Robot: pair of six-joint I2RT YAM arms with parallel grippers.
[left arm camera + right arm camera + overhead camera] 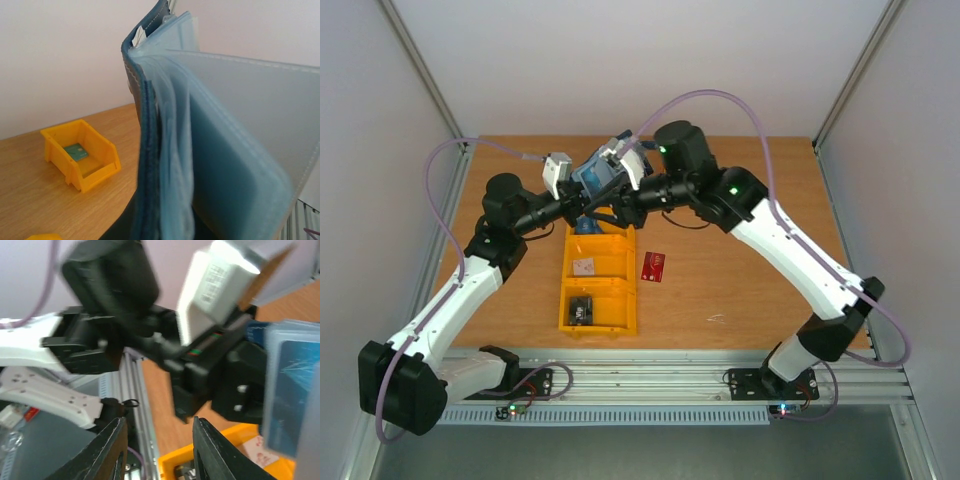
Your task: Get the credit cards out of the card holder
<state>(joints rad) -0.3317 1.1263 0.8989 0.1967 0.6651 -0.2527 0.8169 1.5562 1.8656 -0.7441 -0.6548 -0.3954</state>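
Observation:
The dark navy card holder [596,178] is held open in the air above the far end of the yellow bin. My left gripper [582,200] is shut on its lower edge; its fingers are hidden behind the holder in the left wrist view, where the holder [150,150] fills the frame with its pale blue pockets [240,150]. A blue card [300,385] sits in a pocket in the right wrist view. My right gripper [160,452] is open and empty, beside the holder [605,210]. A red card [654,266] lies on the table right of the bin.
A yellow divided bin [620,285] lies under the grippers, with a pale card [583,266], a dark item [580,312] and a blue item [76,151] in its compartments. The bin also shows below the right fingers [220,465]. The metal rail [650,380] runs along the near edge.

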